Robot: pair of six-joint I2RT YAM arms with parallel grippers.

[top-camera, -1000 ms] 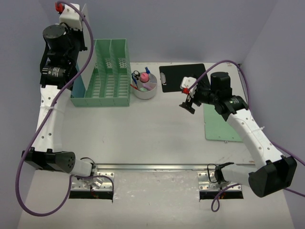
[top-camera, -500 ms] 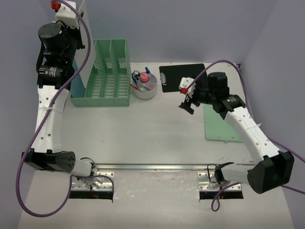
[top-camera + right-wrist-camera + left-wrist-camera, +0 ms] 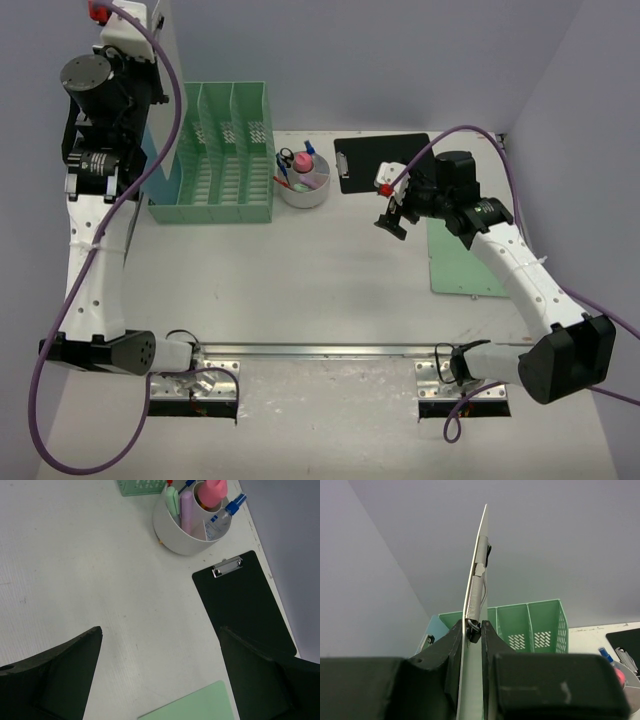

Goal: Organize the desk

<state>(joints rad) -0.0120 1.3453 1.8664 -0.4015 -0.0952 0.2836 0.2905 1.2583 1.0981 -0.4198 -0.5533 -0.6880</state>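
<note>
My left gripper is pinching a thin pale clipboard; my right gripper is gaping empty above the flat, matte-white desk.

Tabletop: rack rear left; cup with pens just right of it; clipboard right of the cup; board before the clipboard, near the right edge. Panel upright in left hand, at the rack's left end.

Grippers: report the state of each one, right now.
Left gripper: shut on a thin clipboard, held upright on edge.
Right gripper: open, holding nothing, above the desk.
</note>
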